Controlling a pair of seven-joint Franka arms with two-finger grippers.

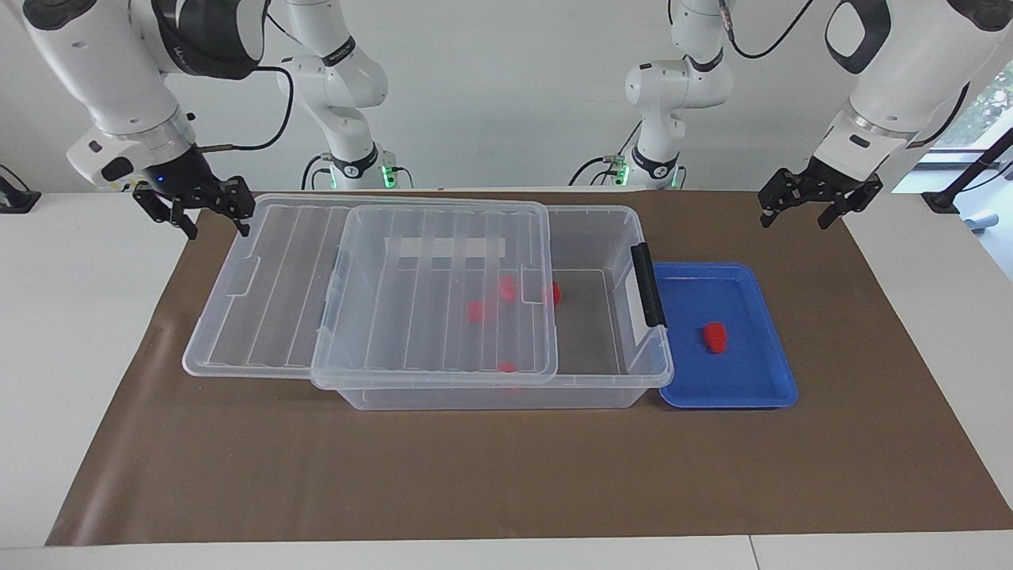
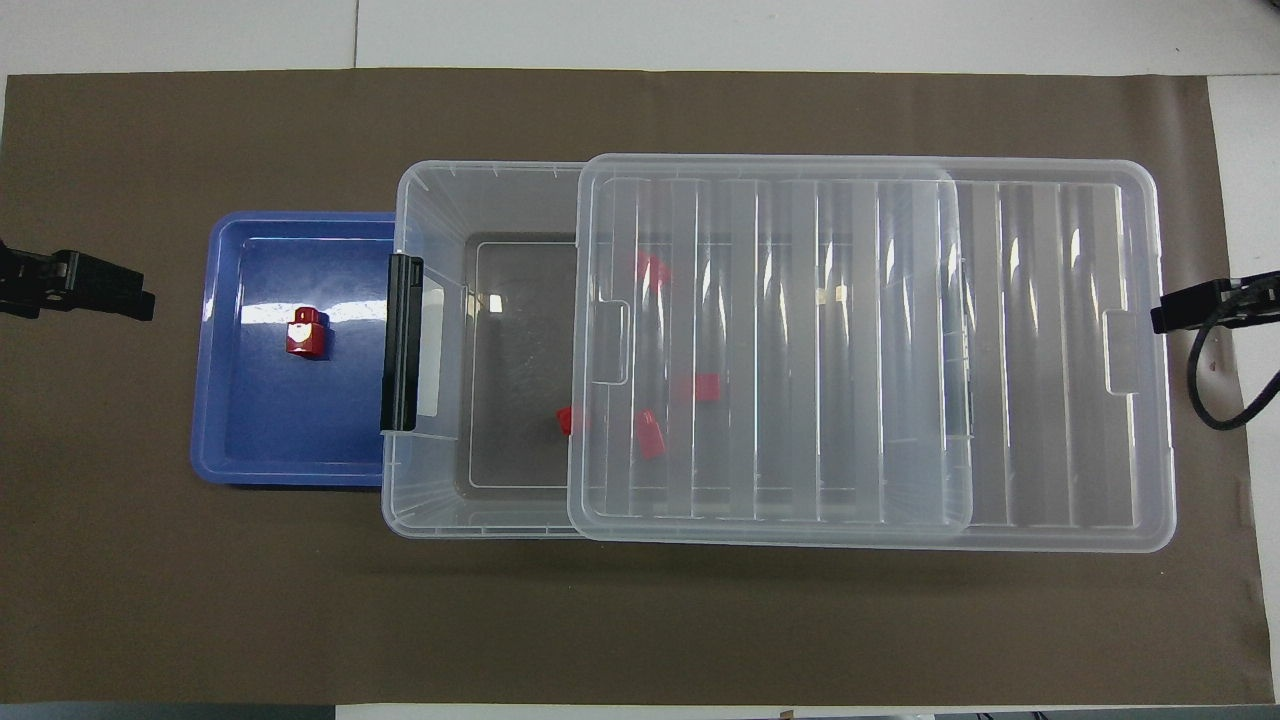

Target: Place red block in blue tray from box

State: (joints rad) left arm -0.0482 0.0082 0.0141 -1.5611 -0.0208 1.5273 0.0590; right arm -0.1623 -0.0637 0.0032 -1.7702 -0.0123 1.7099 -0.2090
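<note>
No legible text anywhere. Faint lettering on the dark band of the right arm (image 1: 202, 36), too small to make out. White strip label (image 1: 443, 248) on the box (image 1: 609, 237) seen blank

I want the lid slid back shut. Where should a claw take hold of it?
Grip the lid by its overhanging end tab, coming in level from the right arm's end: that edge juts clear of the box, and nothing blocks it.

Looked like a robotics lab: 2 white arms (image 1: 119, 71) mounted at a white table (image 1: 79, 317), brown mat (image 1: 506, 475), bare white wall (image 1: 506, 79).
</note>
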